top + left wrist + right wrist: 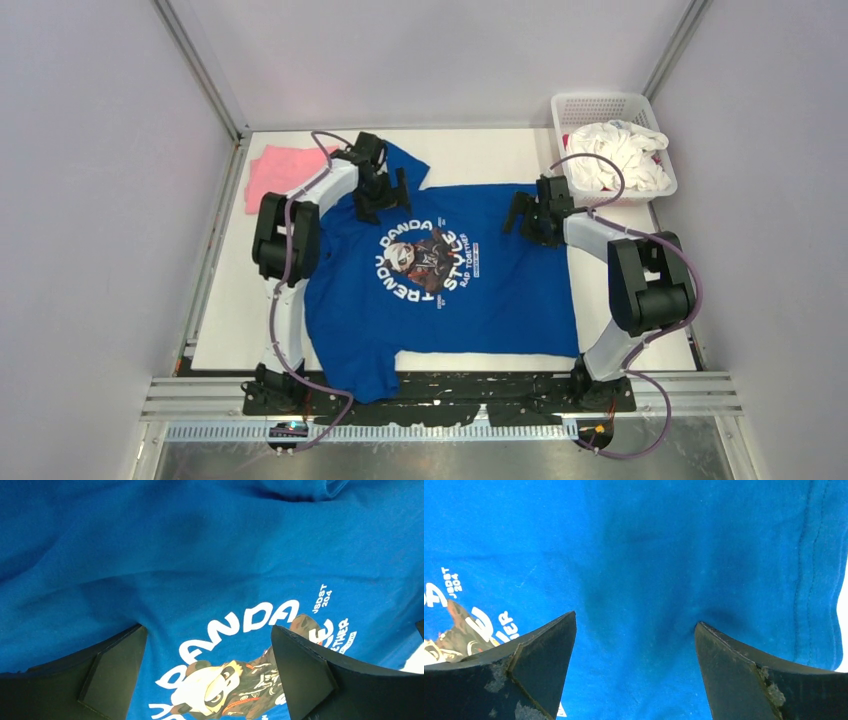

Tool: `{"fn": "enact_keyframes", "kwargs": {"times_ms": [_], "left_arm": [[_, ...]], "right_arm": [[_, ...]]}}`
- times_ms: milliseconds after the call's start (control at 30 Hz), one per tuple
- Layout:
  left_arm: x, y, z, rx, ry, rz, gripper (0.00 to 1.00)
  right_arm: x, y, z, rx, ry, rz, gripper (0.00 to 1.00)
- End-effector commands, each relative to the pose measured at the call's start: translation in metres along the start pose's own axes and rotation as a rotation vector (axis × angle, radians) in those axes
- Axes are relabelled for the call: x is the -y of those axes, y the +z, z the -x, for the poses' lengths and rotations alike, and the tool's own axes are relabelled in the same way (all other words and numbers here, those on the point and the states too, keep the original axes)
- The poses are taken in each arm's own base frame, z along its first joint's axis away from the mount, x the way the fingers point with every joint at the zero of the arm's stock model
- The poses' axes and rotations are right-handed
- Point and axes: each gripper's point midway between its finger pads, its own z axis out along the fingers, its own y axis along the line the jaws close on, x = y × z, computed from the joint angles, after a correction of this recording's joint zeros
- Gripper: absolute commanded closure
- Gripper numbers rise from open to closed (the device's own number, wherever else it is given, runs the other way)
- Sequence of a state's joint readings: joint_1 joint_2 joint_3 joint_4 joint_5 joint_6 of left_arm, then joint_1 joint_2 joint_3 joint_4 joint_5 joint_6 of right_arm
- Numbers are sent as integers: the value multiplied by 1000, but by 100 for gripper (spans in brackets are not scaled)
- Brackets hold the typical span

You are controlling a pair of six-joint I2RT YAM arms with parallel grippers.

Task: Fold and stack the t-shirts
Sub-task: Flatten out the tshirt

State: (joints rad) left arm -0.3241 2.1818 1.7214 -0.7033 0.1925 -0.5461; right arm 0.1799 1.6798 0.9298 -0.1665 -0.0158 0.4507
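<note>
**Basket of white cloth at the desk's far right corner**

A white plastic mesh basket [598, 108] sits at the far right corner of the white desk [480, 155], with one short end toward the back wall. It holds a crumpled heap of white cloth [620, 155] that fills most of it and rises to about the rim. Pale grey panels [100, 200] close in the desk at the left, right and back. Slim metal posts [203, 72] slant up from the far corners. A ribbed silver rail [700, 397] runs along the near edge. The right wrist view shows only a thin sliver of desk at its right border.
</note>
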Motion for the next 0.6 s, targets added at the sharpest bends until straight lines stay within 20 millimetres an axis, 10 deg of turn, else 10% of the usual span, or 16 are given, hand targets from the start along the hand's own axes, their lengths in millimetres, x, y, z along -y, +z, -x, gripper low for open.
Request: {"fn": "enact_keyframes", "kwargs": {"times_ms": [0,567], "left_arm": [[11,6,14,-56,-31,-75,0],[31,20,99,33,-104,-273,0]], "right_arm": [[-10,12,15,2,42,69,5],[-12,42,78,70,113,95,5]]}}
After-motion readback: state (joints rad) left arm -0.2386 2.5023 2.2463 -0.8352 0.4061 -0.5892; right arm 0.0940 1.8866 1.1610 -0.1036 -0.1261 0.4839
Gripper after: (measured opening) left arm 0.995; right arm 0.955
